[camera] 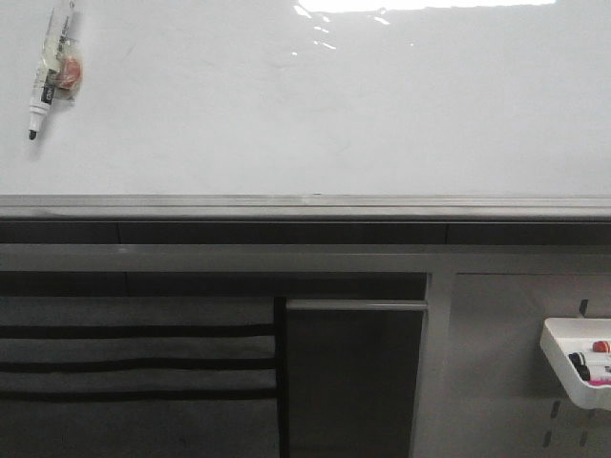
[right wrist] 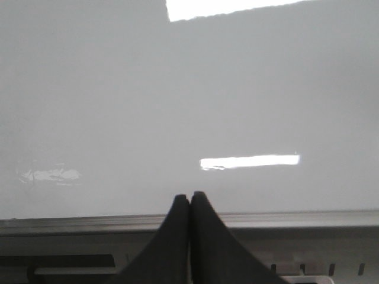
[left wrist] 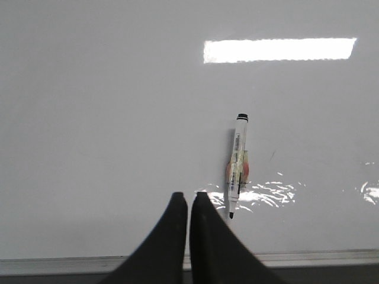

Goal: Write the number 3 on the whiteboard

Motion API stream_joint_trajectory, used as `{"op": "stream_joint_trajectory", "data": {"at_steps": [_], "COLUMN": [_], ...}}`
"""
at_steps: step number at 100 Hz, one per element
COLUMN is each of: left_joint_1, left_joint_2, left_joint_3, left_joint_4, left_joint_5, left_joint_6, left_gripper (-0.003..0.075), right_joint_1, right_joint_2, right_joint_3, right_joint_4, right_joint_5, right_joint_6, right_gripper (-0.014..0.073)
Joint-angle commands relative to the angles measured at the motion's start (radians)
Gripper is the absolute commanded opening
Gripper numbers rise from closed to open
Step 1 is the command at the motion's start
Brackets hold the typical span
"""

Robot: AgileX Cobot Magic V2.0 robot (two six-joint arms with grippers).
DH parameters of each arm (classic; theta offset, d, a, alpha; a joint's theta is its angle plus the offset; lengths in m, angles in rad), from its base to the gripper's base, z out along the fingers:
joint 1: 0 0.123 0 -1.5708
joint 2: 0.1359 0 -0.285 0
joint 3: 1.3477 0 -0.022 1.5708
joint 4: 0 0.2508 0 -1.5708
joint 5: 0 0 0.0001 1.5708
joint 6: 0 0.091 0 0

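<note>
The whiteboard (camera: 286,105) was blank; no number 3 showed on it in any view, so the writing was not yet begun. The left gripper (left wrist: 188,204) had its fingers pressed together and held nothing, and the right gripper (right wrist: 189,201) was likewise closed and empty. A marker (left wrist: 237,165) clung to the board, tip down and uncapped, just beside and slightly above the left gripper's fingertips, fixed there by what looked like a small taped magnet. The risk, as I judged it, was that closed fingers driven at the marker would knock it loose or smear its tip across the board; the gripper needed to open first. A grasp near the taped mount might also slip. The board offered wide bare room above and to either side of both grippers, while the grey rail (right wrist: 284,220) ran close beneath the right gripper's fingers and limited any downward stroke.
</note>
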Motion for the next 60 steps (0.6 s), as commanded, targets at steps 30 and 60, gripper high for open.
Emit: {"op": "stream_joint_trajectory", "data": {"at_steps": [30,60], "left_joint_1": [0.004,0.004], "left_joint_2": [0.157,0.157], "left_joint_3": [-0.215,-0.215], "left_joint_4": [0.032,0.032], "left_joint_5": [0.064,0.069], "left_joint_6": [-0.008,-0.008], "left_gripper": [-0.0018,-0.0018], "right_joint_1": [-0.008,-0.008], "right_joint_2": [0.182,0.182], "right_joint_3": [-0.217,-0.215], "right_joint_4": [-0.015,-0.015], "right_joint_5": [0.046,0.046], "right_joint_6": [-0.063,-0.063], "right_gripper": [-0.0067,-0.0067]}}
